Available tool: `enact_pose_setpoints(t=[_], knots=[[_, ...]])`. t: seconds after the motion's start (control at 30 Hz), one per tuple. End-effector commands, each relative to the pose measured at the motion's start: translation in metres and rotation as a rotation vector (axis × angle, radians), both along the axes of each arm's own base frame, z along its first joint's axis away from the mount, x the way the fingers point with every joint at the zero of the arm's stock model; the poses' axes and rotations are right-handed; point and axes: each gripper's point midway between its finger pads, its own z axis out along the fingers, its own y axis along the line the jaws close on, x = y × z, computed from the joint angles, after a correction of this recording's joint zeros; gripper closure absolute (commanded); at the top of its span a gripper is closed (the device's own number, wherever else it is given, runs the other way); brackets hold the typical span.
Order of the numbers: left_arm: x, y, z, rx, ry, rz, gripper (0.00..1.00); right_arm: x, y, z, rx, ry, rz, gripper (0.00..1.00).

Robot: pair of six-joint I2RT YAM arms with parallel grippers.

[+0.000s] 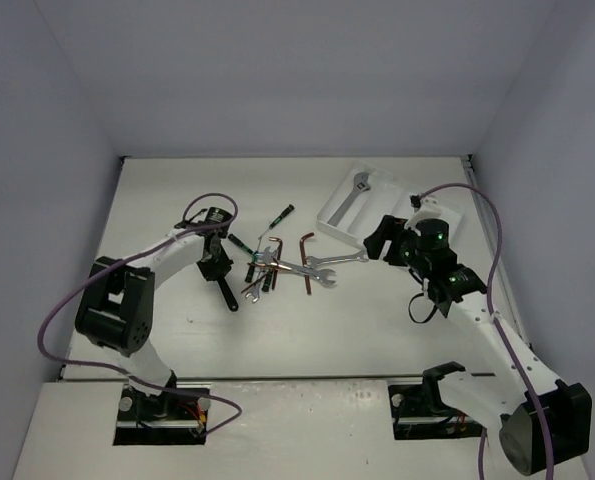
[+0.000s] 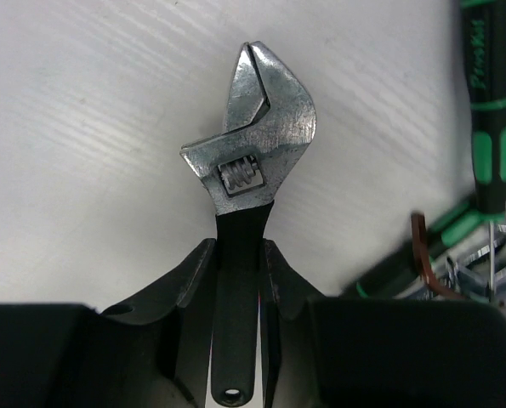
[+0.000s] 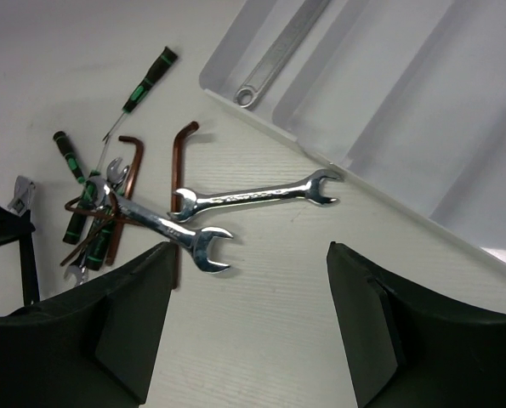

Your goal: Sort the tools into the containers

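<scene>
Our left gripper (image 2: 238, 255) is clamped on the black handle of the adjustable wrench (image 2: 257, 144), fingers pressed to either side of it just below the silver head. In the left wrist view the wrench runs straight along the fingers' line, head at 12 o'clock and the handle's holed end at 6. We cannot tell whether it has left the table (image 2: 82, 127).

Seen from above, the tray (image 1: 382, 190) lies at about 2 o'clock from this gripper, well apart, with the loose pile between them. Its compartments run roughly from 7 to 1 o'clock, and one silver wrench (image 3: 278, 51) already lies in the outermost one. We judge that the carry must cross the pile and turn the wrench's long axis to match a compartment.

Our right gripper (image 3: 246, 251) hangs wide open, holding nothing, much nearer the tray. Below it lie two open-end wrenches (image 3: 253, 194), and at its 9 o'clock the hex keys (image 3: 180, 170) and the screwdrivers (image 3: 146, 81), all unsorted
</scene>
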Motion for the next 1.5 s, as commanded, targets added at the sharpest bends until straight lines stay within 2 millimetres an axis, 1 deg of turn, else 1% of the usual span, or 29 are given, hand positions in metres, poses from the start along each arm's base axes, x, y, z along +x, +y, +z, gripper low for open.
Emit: enact_pose_setpoints(t=[0.0,0.07,0.13,0.2,0.27,0.3,0.33,0.47,0.53,0.57,0.6,0.63,0.67,0.77,0.9,1.03,1.1,1.37,1.43,1.47], knots=[[0.020,-0.005,0.079,-0.067,-0.249,-0.078,1.00,0.010,0.046,0.051,0.044,-0.118,0.192,0.31],[0.018,-0.011,0.094,-0.115,-0.307,-0.106,1.00,0.007,0.066,0.056,0.041,-0.128,0.249,0.31],[0.020,-0.018,0.106,-0.158,-0.357,-0.125,1.00,0.009,0.083,0.065,0.047,-0.141,0.287,0.30],[0.021,-0.026,0.118,-0.208,-0.406,-0.146,1.00,0.008,0.101,0.068,0.082,-0.138,0.337,0.30],[0.020,-0.028,0.128,-0.235,-0.446,-0.149,1.00,0.007,0.117,0.072,0.127,-0.134,0.390,0.30],[0.023,-0.040,0.142,-0.297,-0.496,-0.181,1.00,0.003,0.126,0.071,0.142,-0.123,0.421,0.30],[0.024,-0.046,0.151,-0.332,-0.525,-0.199,1.00,0.001,0.134,0.073,0.151,-0.126,0.442,0.30],[0.027,-0.061,0.185,-0.431,-0.614,-0.222,1.00,-0.004,0.163,0.089,0.161,-0.169,0.522,0.30],[0.029,-0.068,0.203,-0.471,-0.666,-0.239,1.00,-0.006,0.179,0.088,0.159,-0.164,0.557,0.31],[0.028,-0.073,0.211,-0.492,-0.684,-0.248,1.00,-0.010,0.190,0.090,0.164,-0.167,0.583,0.31],[0.028,-0.076,0.222,-0.512,-0.711,-0.259,1.00,-0.013,0.199,0.086,0.163,-0.156,0.602,0.31],[0.029,-0.077,0.226,-0.522,-0.723,-0.257,1.00,-0.011,0.202,0.087,0.164,-0.157,0.601,0.31],[0.027,-0.082,0.231,-0.547,-0.729,-0.261,1.00,-0.016,0.211,0.088,0.167,-0.158,0.621,0.31],[0.027,-0.090,0.249,-0.589,-0.776,-0.268,1.00,-0.019,0.228,0.088,0.169,-0.163,0.633,0.31],[0.026,-0.096,0.261,-0.645,-0.815,-0.270,1.00,-0.017,0.242,0.089,0.179,-0.177,0.623,0.32],[0.024,-0.104,0.266,-0.680,-0.822,-0.280,1.00,-0.015,0.252,0.090,0.177,-0.186,0.624,0.33],[0.023,-0.107,0.267,-0.684,-0.824,-0.283,1.00,-0.012,0.257,0.084,0.167,-0.177,0.612,0.35],[0.013,-0.123,0.271,-0.687,-0.825,-0.324,1.00,-0.003,0.268,0.077,0.150,-0.181,0.566,0.41],[0.011,-0.128,0.272,-0.695,-0.823,-0.335,1.00,-0.002,0.270,0.074,0.144,-0.181,0.566,0.45],[0.010,-0.131,0.272,-0.694,-0.823,-0.340,1.00,-0.001,0.270,0.074,0.141,-0.182,0.567,0.50]])
